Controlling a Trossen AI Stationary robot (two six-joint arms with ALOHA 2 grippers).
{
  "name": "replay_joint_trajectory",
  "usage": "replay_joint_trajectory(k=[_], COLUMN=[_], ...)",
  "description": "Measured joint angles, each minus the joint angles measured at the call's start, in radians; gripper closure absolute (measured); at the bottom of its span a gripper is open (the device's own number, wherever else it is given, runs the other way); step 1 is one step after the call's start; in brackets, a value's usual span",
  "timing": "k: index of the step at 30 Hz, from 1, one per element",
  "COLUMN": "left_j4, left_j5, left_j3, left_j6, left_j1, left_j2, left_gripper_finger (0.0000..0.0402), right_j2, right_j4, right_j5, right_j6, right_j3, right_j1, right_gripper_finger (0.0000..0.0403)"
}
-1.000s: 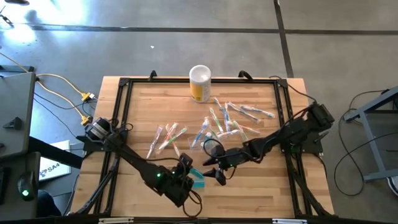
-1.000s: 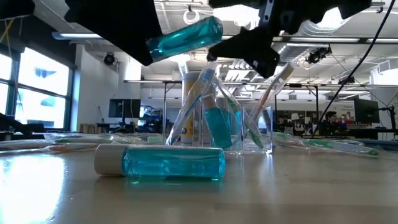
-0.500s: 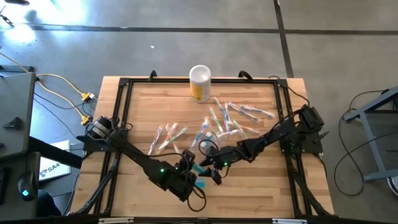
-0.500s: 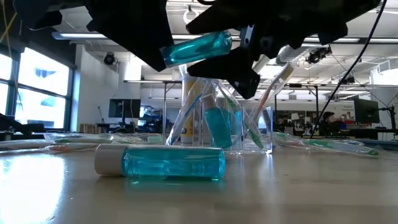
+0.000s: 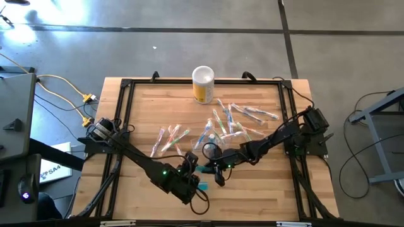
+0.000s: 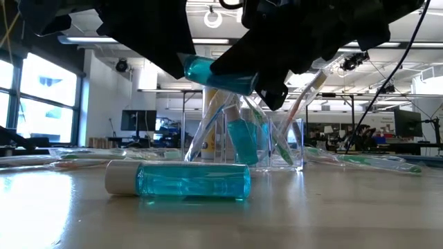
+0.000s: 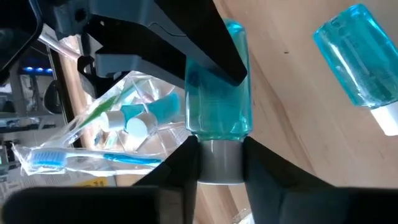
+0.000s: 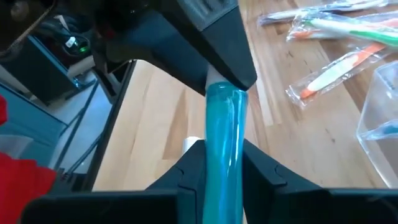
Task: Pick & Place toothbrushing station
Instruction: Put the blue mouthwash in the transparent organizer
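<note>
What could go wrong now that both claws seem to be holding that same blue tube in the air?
1. The left claw pinches only the cap of the teal tube while the right claw grips its body; if they pull apart or twist unevenly, the tube could slip and drop onto the table.
2. A second teal tube lies right underneath, so a fall could knock it rolling.
3. The clear holder of toothbrushes stands close behind and could be bumped.
</note>
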Motion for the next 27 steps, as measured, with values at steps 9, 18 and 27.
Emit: replay_joint_trajectory(k=[9,18,27], left_j4=[0.039,-0.194,-0.245], left_j5=[0.007,0.006,-0.231], left_j3=[0.000,0.000,0.000], left_j6=[-0.018,-0.291,-0.609], left_j1=[0.000,0.000,-0.037], left_j2=[0.000,-0.037,-0.174], left_gripper_finger=[0.0106,0.0066,0.0064], right_j2=[0.000,-0.001,-0.078], right_j4=[-0.022,-0.127,-0.156], right_j5=[0.012,0.092,0.238], right_j6=[-0.002,0.021,-0.057], right_j3=[0.001,0.001,0.001], right_j1=[-0.001,0.026,0.087], right_gripper_finger=[0.0345,0.0345,0.0345])
